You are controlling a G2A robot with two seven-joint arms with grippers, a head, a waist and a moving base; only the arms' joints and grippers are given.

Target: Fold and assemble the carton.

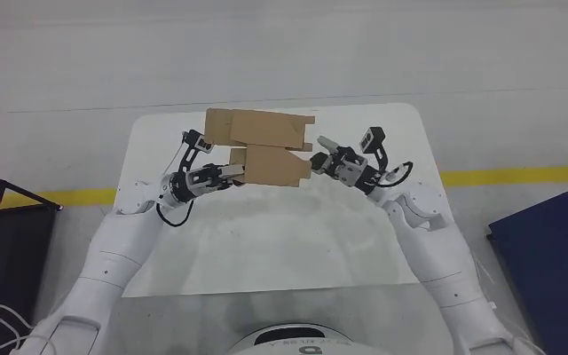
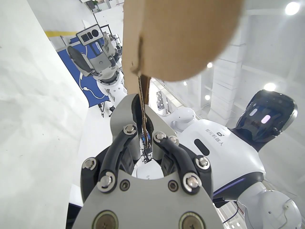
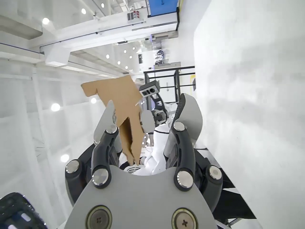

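Close up: left gripper (image 2: 142, 110), metal jaws pinching corrugated edge of brown cardboard carton (image 1: 266, 146), held over smooth white table (image 1: 266, 240); right gripper (image 3: 147, 103) jaws spread just short of notched flap at opposite end.

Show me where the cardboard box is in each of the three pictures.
Top view: box held above the far half of the table.
Left wrist view: box edge pinched in the left fingers.
Right wrist view: box flap just beyond the open right fingers.
Shared landmark: the white table.
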